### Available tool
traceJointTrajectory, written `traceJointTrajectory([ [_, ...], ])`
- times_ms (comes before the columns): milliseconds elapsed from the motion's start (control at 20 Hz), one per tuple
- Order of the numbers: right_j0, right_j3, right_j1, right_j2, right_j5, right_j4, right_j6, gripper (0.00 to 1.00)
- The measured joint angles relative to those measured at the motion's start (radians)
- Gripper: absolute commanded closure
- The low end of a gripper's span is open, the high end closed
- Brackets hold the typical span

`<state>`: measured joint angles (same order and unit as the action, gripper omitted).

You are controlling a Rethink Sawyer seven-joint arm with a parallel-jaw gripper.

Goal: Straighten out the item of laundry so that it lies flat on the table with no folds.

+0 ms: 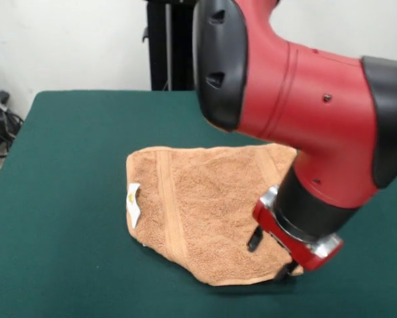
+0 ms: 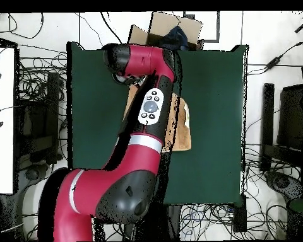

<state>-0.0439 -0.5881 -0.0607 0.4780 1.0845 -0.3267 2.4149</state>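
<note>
White wall (image 1: pixel 65 40), cable-strewn floor (image 2: pixel 267 38), cardboard box (image 2: pixel 173 28) beyond.

The jaws (image 1: pixel 272 255) stand apart over the near edge of the rumpled towel (image 1: pixel 198 205) on the table (image 1: pixel 65 165).

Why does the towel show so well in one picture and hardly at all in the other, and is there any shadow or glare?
Front view: soft, even light, no glare; the towel lies mostly in sight, with a thin shadow along its near edge under the gripper. Overhead view: the arm covers most of the towel, leaving only a strip on the table.
</note>
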Motion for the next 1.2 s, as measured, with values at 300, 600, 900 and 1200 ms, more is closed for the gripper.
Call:
traceJointTrajectory([
  [300, -0.001, -0.135, 0.060, -0.004, -0.020, -0.006, 0.000, 0.00],
  [600, -0.012, -0.265, 0.102, -0.006, -0.099, -0.049, 0.000, 0.00],
  [900, -0.044, -0.334, 0.100, -0.009, -0.179, -0.118, 0.000, 0.00],
  [1200, -0.069, -0.347, 0.091, -0.011, -0.198, -0.168, 0.000, 0.00],
])
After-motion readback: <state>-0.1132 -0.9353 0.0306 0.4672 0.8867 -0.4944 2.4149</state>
